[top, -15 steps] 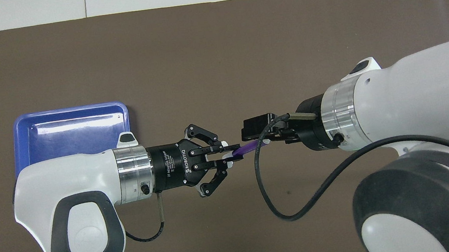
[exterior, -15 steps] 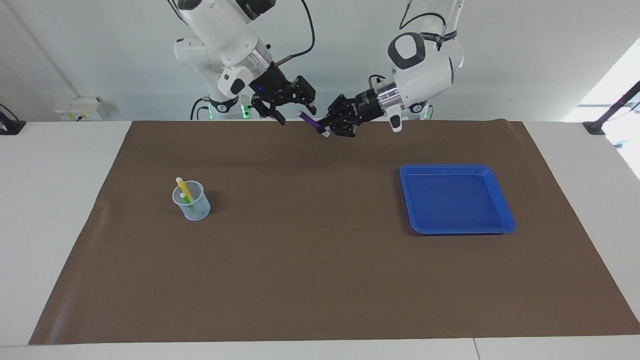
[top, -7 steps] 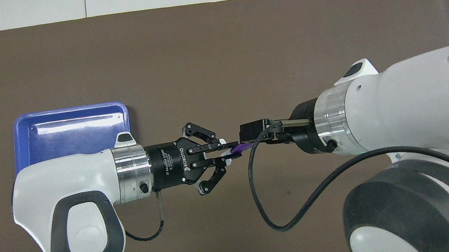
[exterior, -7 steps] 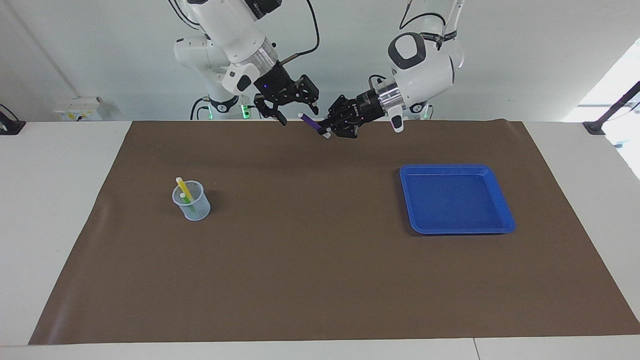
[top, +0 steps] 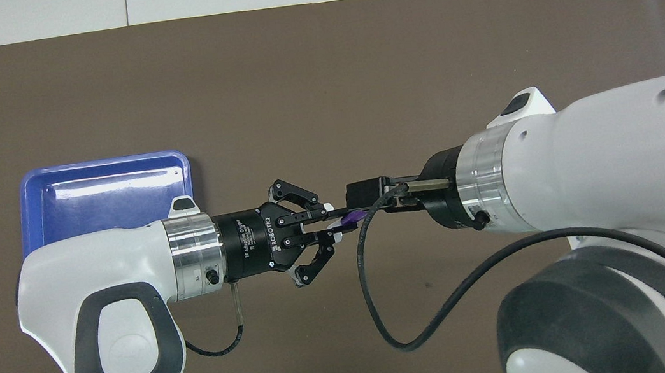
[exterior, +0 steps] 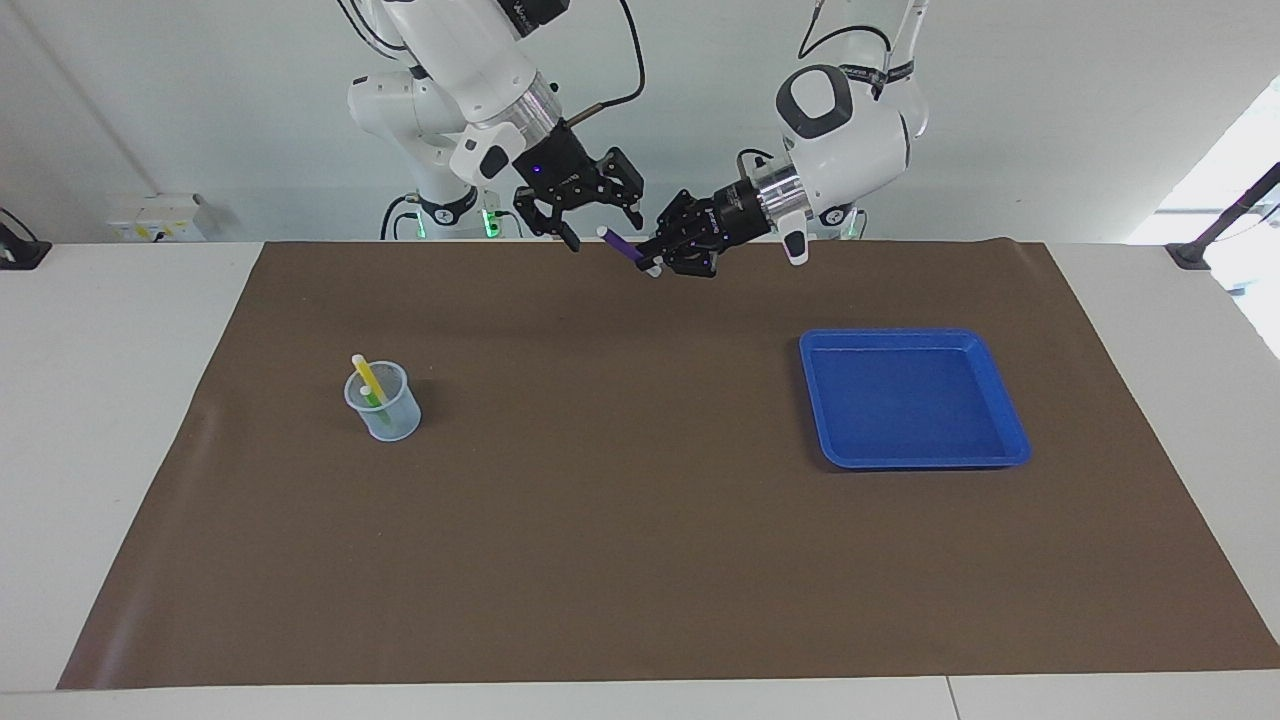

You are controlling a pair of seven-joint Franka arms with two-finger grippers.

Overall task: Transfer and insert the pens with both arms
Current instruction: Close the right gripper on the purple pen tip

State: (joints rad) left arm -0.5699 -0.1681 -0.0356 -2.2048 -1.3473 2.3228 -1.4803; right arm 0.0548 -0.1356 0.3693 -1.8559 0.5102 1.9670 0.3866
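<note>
Nearest the robots, both grippers hang in the air over the middle of the brown mat, tip to tip. The left gripper has its fingertips pressed together on the purple pen, pinching it close to the pale lower end, so the purple shaft slants up and out of the jaws toward the right gripper. The right gripper's fingers are spread, one to each side of the pen's free upper end, not yet closed on it.

The pen looks light, stiff and smooth, so a pinch across the barrel should carry it easily, though a slick round shaft may swivel between flat pads. The best hold for the right gripper seems to be on the purple part just clear of the left jaws, leaving the tip free for insertion.

Farther out, well below and away from both jaws, the clear cup stands toward the right arm's end of the table, with the yellow pen and the green pen leaning inside it. The blue tray lies toward the left arm's end.
</note>
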